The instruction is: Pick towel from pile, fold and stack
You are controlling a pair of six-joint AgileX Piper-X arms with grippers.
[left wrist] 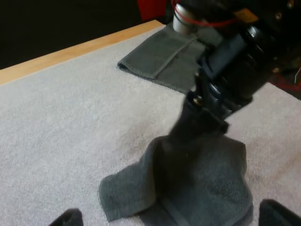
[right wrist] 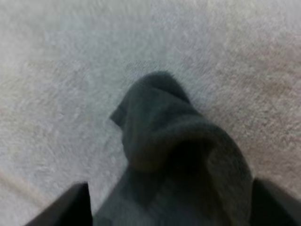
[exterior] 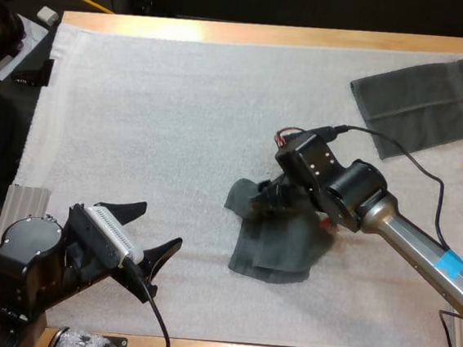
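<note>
Across the whole high view, the wooden table (exterior: 253,33) carries the white mat (exterior: 163,118), which covers nearly all of its top; a strip of bare wood shows along the upper edge and another along the lower edge. Open mat runs over the left half of the frame and the upper centre, giving free room on those sides.

Item 1: the folded towel (exterior: 422,106), dark grey-green, lies flat at the upper right of the frame, its right side reaching the mat's right edge. It is well apart from the other cloth.

Item 2: the crumpled towel (exterior: 278,248) sits right of centre, slightly below the middle of the frame. Most of it rests on the mat, and one part is drawn up into a peak.

Item 3: the right gripper (exterior: 266,195) stands at that peak. The right wrist view shows cloth between its two fingers, which are spread wide apart; the left wrist view shows the towel rising to its tip. It is open over the crumpled towel.

Item 4: the left gripper (exterior: 162,224) sits at the lower left of the frame, its jaws spread wide with nothing between them. It points toward the crumpled towel, with a stretch of bare mat between the two.
</note>
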